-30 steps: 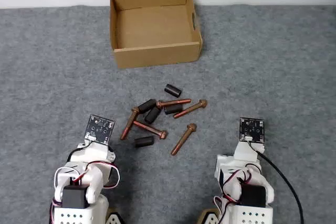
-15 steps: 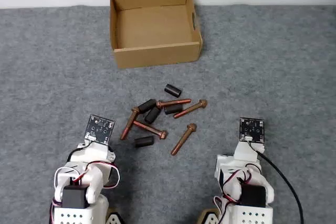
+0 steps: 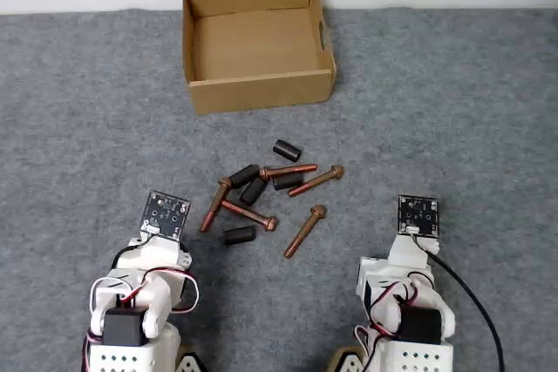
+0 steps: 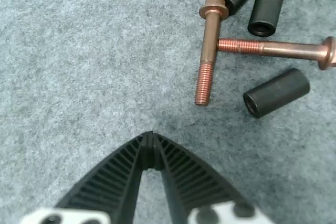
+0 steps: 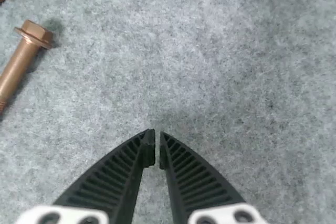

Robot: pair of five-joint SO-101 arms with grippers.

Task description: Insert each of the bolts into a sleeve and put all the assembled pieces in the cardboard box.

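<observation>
Left hand (image 4: 153,137), right hand (image 5: 156,140) pinched together; bolts (image 3: 304,232), sleeves (image 3: 239,235) jumbled between them; cardboard box (image 3: 261,91) beyond.

Five copper bolts (image 3: 305,231) and five black sleeves (image 3: 287,150) lie mid-frame — one cardboard box (image 3: 261,91) at upper centre.

left hand (image 4: 152,137) closed, tucked back | right hand (image 5: 156,136) closed, tucked back

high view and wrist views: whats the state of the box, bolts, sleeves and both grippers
cardboard box: upright, open top, empty
bolts: five, lying loose outside the box
sleeves: five, lying loose outside the box
left gripper: shut, empty
right gripper: shut, empty
</observation>
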